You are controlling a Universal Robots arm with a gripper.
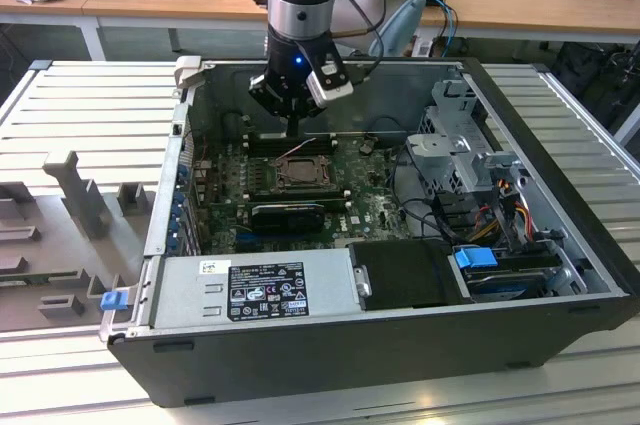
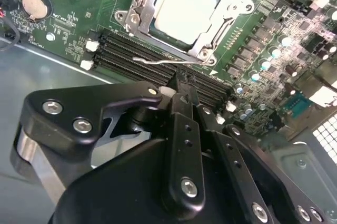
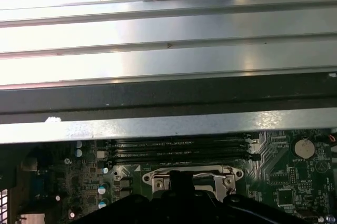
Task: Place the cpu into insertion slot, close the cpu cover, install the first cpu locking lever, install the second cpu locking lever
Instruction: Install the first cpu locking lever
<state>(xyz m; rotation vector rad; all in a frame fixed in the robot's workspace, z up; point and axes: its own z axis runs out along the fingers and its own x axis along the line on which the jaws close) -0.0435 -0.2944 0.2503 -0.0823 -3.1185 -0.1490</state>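
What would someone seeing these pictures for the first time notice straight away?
The big dark computer case lying open on the ribbed metal table draws the eye first. Inside it, the arm's black end effector hangs close beside the silvery cpu, which sits framed in the window of the grey cpu cover.

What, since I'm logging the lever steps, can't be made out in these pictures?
Exterior view: the slot is too small for detail.
First wrist view: most of the cover is behind the tool.
Second wrist view: the cover's far edge is cut by the picture's edge, and whether the lever is hooked is too fine to tell.
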